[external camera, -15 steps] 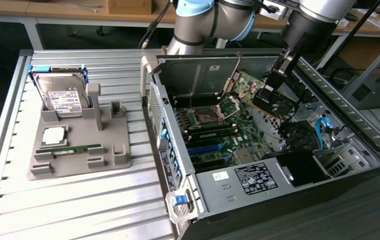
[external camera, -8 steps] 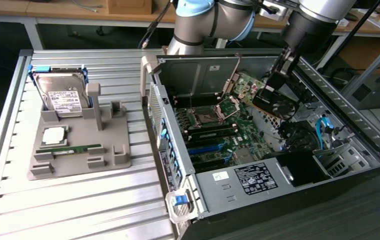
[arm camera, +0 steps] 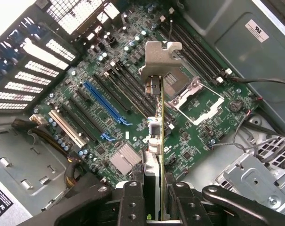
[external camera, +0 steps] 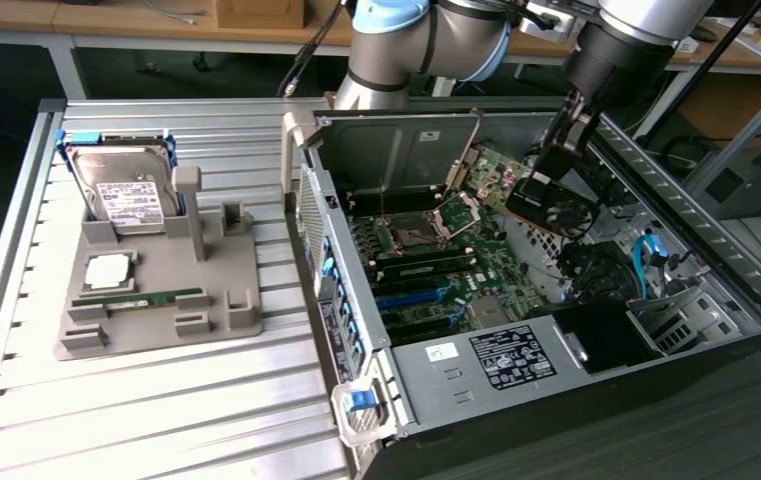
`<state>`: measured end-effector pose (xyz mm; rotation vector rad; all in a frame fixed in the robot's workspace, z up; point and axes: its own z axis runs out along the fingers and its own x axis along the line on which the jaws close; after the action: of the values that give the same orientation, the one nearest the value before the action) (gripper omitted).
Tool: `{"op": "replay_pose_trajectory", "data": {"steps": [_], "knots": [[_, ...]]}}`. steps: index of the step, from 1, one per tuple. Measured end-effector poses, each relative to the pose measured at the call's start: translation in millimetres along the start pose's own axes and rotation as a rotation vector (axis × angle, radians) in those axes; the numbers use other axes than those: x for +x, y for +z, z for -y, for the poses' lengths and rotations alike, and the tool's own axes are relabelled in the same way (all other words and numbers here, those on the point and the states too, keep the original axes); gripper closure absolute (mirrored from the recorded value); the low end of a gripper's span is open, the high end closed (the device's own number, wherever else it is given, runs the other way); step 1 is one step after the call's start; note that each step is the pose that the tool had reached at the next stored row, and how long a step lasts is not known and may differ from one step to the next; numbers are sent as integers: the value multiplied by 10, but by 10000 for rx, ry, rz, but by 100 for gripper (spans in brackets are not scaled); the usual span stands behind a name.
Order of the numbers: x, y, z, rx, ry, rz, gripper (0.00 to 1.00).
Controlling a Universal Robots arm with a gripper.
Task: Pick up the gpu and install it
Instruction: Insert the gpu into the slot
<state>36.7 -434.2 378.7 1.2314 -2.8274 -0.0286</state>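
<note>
- My gripper is inside the open top of the computer case; its fingers are clamped on the gpu, one on each flat face
- In the wrist view the gripper holds the gpu edge-on; the card runs straight away from my fingers, and its silver bracket is at the far end
- The gpu hangs in the air above the motherboard, not seated in any slot; in the exterior view its dark face with the round fan shows, and the card sits tilted
- From the wrist, the motherboard lies below the card; the long blue slot is off to one side of the card's edge, the CPU socket to the other; a silver heatsink lies near my fingers
- On the exterior view's left, a grey fixture rests on the slatted table, well apart from the case; it carries a hard drive standing upright and a green memory stick lying flat
</note>
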Motion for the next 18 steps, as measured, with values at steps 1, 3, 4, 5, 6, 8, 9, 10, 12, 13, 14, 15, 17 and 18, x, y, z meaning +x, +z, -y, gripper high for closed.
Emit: {"op": "replay_pose_trajectory", "data": {"steps": [1,3,4,5,6,8,9,10,12,13,14,15,17,18], "knots": [[0,0,0,3,-78,-3,73],[0,0,0,8,-176,-7,73],[0,0,0,9,-216,-8,73],[0,0,0,11,-260,-10,73],[0,0,0,14,-304,-12,73],[0,0,0,17,-384,-15,73],[0,0,0,19,-420,-17,73],[0,0,0,21,-458,-19,73],[0,0,0,24,-535,-21,73],[0,0,0,26,-576,-23,73],[0,0,0,29,-631,-25,73],[0,0,0,30,-674,-26,73],[0,0,0,33,-744,-30,73],[0,0,0,35,-776,-31,73]]}}
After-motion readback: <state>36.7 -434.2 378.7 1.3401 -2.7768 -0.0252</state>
